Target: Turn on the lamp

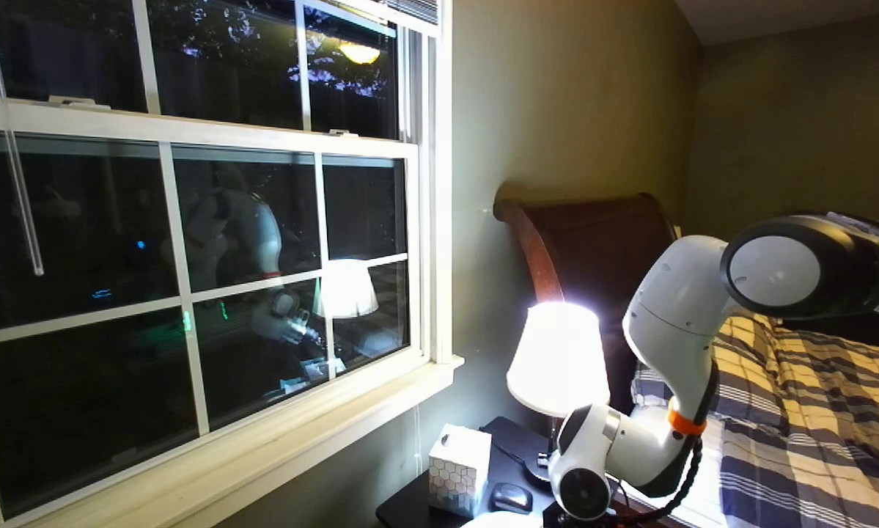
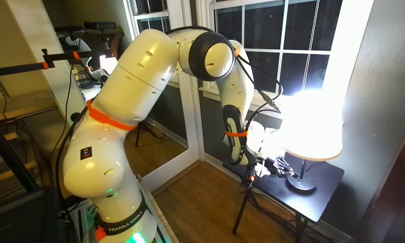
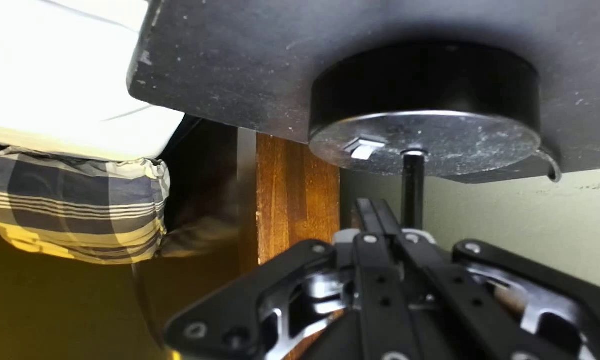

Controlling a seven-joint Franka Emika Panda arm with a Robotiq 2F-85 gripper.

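The lamp has a brightly lit cream-white shade in both exterior views (image 1: pixel 560 359) (image 2: pixel 313 125). Its slim dark stem rises from a round black base (image 2: pixel 302 184). The wrist view is upside down and shows the lamp base (image 3: pixel 425 140) with a small white switch (image 3: pixel 365 150) on its top, beside the stem. My gripper (image 3: pixel 372 201) is shut with its fingertips together and nothing between them. The tips point toward the lamp base, just beside the stem and apart from the switch in the wrist view. My gripper (image 2: pixel 294 174) is also close to the base in an exterior view.
The lamp stands on a small black table (image 2: pixel 310 204). A patterned tissue box (image 1: pixel 460 466) and a dark mouse-like object (image 1: pixel 511 498) stand near it. A bed with plaid bedding (image 1: pixel 813 411) is beside the table. A window (image 2: pixel 273 40) and wall are behind.
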